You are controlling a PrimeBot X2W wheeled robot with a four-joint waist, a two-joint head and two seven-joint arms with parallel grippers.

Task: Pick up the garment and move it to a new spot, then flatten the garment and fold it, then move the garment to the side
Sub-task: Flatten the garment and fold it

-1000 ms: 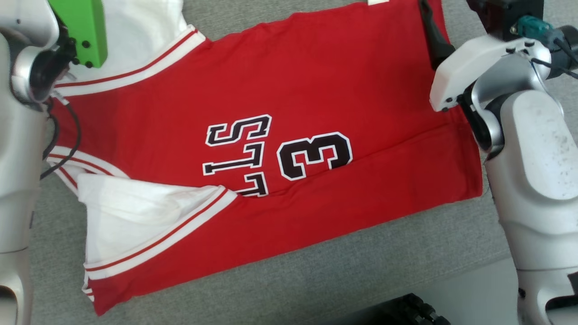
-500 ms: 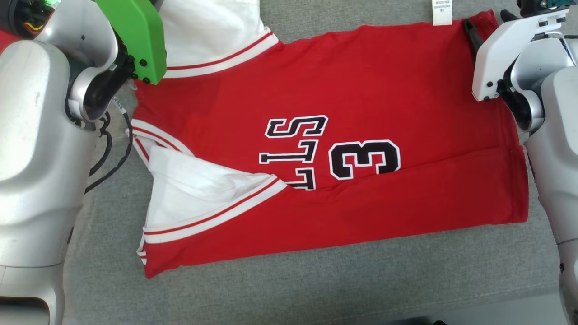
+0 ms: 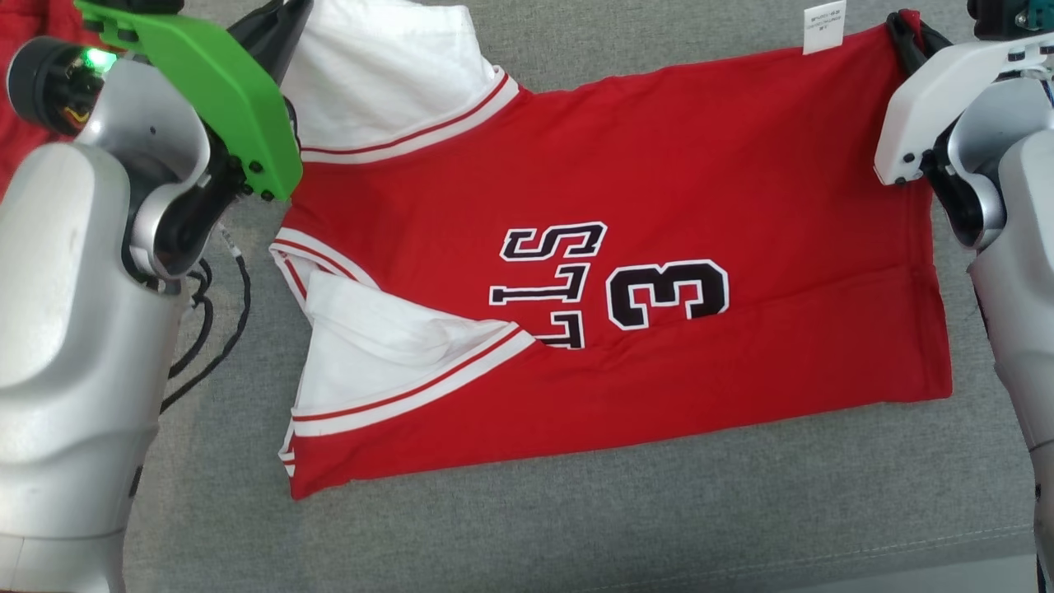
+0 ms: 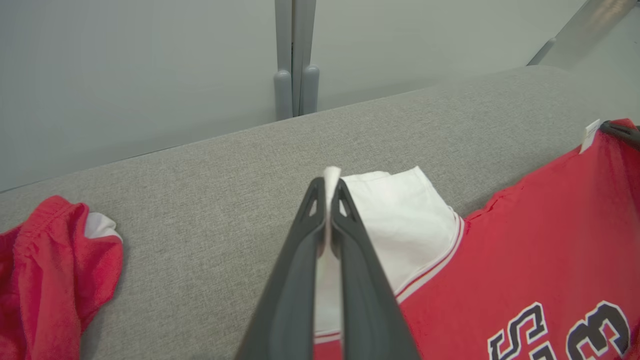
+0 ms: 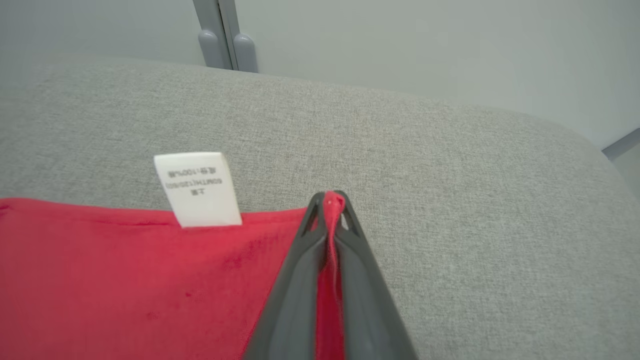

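The garment is a red jersey with white sleeves, black letters and a "3", lying on the grey cushion with its near side folded over the front. My left gripper is shut on the far white sleeve's edge, cloth pinched between its dark fingers. In the head view that left gripper sits at the jersey's far left corner. My right gripper is shut on the red hem corner, beside a white care label. Seen from the head, the right gripper holds the far right corner.
Another red cloth lies bunched on the cushion to the left, also at the head view's top left. A grey wall and a post rise behind the cushion. The cushion's front edge runs along the bottom right.
The right gripper has shut on the jersey's far right hem corner; it stood open a second ago. The head camera has shifted, so the whole picture moved. The left gripper stays shut on the sleeve.
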